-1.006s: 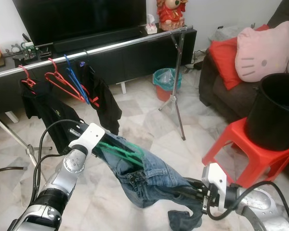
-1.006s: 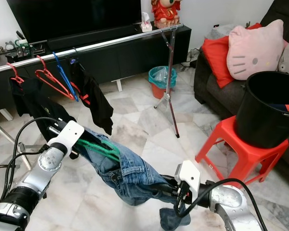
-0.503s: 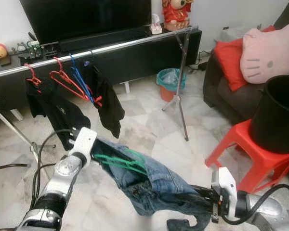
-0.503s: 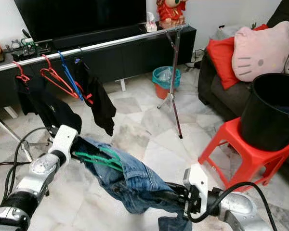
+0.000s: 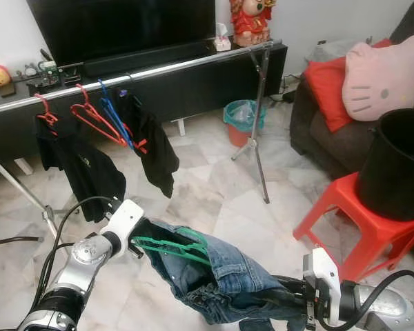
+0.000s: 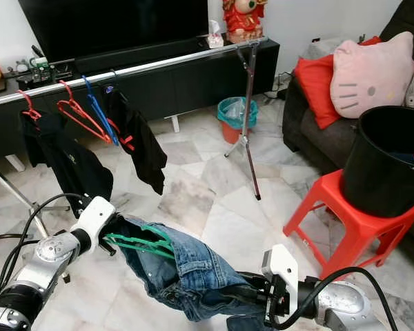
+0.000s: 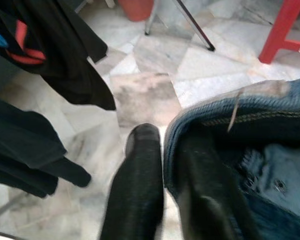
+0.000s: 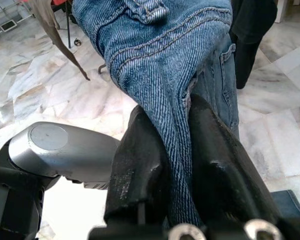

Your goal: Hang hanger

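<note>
A pair of blue jeans [image 5: 224, 279] on a green hanger [image 5: 171, 247] is stretched between my two grippers, low over the marble floor. My left gripper [image 5: 134, 238] is shut on the waistband beside the hanger; one finger [image 7: 137, 175] lies outside the denim [image 7: 260, 150], the other inside. My right gripper [image 5: 284, 298] is shut on a fold of the jeans [image 8: 155, 65], pinched between its fingers [image 8: 140, 165]. The silver clothes rail [image 5: 165, 67] runs across the room ahead, above and beyond the jeans.
Black garments [image 5: 90, 169], two red hangers [image 5: 90, 117] and a blue hanger [image 5: 114, 117] hang at the rail's left part. Its stand leg [image 5: 259, 152] rises at centre. A red stool [image 5: 362, 221] with a black bucket [image 5: 397, 162], a sofa and a small bin [image 5: 243, 121] stand to the right.
The camera has shifted a little. Both arms and the jeans sit lower in view than a second ago. Both grips are unchanged.
</note>
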Robot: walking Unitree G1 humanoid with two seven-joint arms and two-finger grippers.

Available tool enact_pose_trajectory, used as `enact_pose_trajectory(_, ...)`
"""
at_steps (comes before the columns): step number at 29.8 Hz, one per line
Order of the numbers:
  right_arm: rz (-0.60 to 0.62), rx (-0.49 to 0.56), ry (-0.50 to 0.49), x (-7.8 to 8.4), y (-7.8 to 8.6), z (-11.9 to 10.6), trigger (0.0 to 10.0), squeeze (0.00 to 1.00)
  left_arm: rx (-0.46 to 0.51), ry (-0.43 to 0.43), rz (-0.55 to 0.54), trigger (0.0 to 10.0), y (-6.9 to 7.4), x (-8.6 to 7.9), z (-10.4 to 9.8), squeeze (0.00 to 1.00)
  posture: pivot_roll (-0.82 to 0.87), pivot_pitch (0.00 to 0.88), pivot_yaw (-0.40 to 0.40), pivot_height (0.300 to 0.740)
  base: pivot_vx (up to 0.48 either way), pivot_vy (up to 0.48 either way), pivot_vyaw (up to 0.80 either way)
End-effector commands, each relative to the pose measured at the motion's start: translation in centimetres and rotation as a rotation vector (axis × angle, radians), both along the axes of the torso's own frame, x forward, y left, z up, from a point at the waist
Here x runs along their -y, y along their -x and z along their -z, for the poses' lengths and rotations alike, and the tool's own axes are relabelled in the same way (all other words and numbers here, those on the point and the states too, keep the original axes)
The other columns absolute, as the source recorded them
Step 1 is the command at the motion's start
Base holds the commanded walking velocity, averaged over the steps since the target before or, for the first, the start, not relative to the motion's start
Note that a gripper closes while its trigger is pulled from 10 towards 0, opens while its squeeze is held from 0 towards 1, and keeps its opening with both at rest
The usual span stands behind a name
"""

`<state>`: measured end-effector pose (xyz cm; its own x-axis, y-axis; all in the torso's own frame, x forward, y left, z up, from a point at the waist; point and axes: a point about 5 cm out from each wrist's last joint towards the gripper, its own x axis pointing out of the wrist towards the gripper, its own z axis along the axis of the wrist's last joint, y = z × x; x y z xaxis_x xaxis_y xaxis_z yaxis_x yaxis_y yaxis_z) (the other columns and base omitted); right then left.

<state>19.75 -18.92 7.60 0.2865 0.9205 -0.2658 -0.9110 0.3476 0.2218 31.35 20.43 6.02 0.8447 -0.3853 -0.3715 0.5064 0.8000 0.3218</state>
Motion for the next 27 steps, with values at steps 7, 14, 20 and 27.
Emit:
enact_pose_trajectory(7,-0.079,0.062,-0.050,-1.2,0.0,-1.3,10.0,0.00,0.124,0.030,0.030,10.0,-1.0,0.1,-2.5,1.00,0.06,0.010,0.087,0.740,0.000,0.000,0.00)
enact_pose_trajectory(14,-0.106,0.029,-0.008,-1.6,0.4,-0.3,10.0,0.00,0.233,-0.004,0.141,10.0,-1.8,0.6,-5.6,1.00,0.06,0.013,0.089,0.740,0.000,0.000,0.00)
enact_pose_trajectory(20,-0.112,0.021,-0.005,-2.0,0.6,0.0,10.0,0.00,0.123,-0.041,0.320,10.0,-0.7,1.3,-4.8,1.00,0.06,0.014,0.092,0.740,0.000,0.000,0.00)
enact_pose_trajectory(27,-0.118,0.022,-0.002,-2.0,0.6,0.1,10.0,0.00,0.054,-0.102,0.430,10.0,0.2,1.1,-4.7,1.00,0.07,0.015,0.092,0.740,0.000,0.000,0.00)
